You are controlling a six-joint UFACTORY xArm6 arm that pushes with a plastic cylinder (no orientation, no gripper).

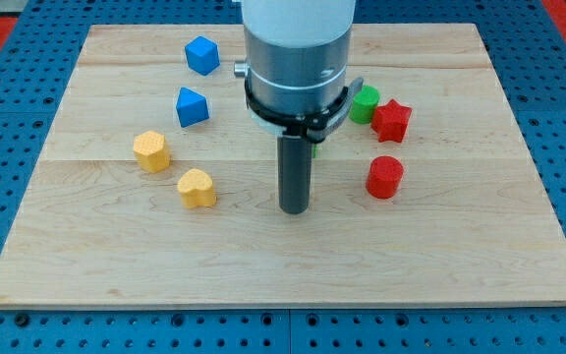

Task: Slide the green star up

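My tip (294, 209) rests on the wooden board (283, 265) near its middle. Just above it, behind the rod and the arm's body, only a small sliver of a green block (315, 150) shows; its shape cannot be made out. The tip sits below that green sliver and slightly to its left. A green round block (365, 103) lies further up and to the right, partly behind the arm.
A red star (392, 120) touches the green round block's right side. A red cylinder (384, 177) lies right of the tip. Two blue blocks (201, 55) (192, 106) lie upper left. A yellow hexagon (151, 150) and a yellow heart (197, 187) lie left.
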